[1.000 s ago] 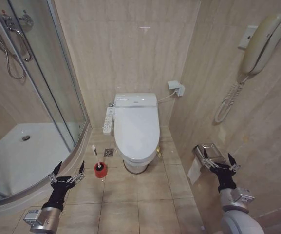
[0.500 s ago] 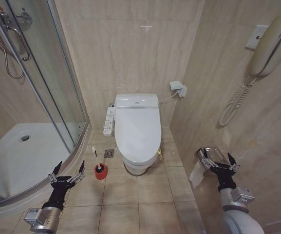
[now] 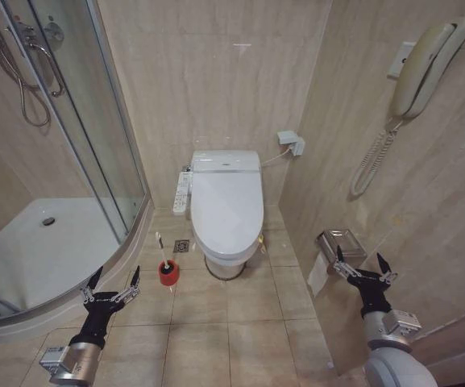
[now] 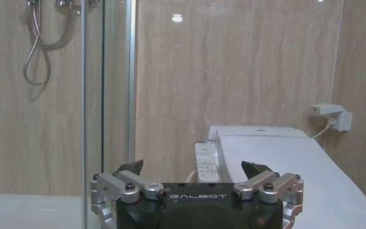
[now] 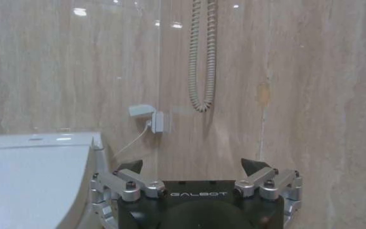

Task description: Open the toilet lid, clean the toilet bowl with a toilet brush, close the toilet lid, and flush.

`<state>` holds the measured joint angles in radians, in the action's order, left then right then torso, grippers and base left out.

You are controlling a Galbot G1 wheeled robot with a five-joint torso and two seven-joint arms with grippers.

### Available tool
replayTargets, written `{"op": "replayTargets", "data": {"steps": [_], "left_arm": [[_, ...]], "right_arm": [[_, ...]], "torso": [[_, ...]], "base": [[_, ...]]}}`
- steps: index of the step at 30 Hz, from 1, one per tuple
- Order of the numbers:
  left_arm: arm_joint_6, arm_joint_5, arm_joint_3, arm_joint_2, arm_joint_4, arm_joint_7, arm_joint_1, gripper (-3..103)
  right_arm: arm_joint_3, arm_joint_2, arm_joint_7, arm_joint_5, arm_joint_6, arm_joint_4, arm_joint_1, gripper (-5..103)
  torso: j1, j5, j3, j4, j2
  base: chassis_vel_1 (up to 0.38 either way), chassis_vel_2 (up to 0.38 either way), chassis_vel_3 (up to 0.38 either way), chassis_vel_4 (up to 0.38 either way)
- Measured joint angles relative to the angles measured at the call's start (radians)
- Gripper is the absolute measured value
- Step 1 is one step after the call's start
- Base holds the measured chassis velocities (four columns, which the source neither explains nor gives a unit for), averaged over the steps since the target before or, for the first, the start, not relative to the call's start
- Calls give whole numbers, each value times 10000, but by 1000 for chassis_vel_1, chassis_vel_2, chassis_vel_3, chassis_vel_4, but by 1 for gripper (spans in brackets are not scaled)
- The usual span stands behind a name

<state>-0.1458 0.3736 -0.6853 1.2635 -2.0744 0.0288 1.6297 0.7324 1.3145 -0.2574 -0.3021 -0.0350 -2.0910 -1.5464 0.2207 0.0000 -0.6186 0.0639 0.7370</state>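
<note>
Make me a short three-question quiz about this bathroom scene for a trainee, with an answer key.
1. True or false: the toilet lid is raised.
2. On which side of the toilet, by the robot's own left and right, does the toilet brush stand in its red holder?
   A. left
   B. right
3. Fill in: the left gripper and the right gripper are both ____, holding nothing.

Key:
1. False; the lid lies shut.
2. A; it stands on the floor between the toilet and the shower tray.
3. Open.
</note>
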Motion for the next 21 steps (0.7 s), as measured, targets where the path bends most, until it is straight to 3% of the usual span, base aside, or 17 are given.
{"op": "replayTargets", "data": {"steps": [21], "left_arm": [[0,0,0,0,0,0,-1,100]], "right_arm": [[0,0,0,0,0,0,1,100]], "torso": [[-1,-1,0,1,-2]], "base": [[17,-16,-18,14]]}}
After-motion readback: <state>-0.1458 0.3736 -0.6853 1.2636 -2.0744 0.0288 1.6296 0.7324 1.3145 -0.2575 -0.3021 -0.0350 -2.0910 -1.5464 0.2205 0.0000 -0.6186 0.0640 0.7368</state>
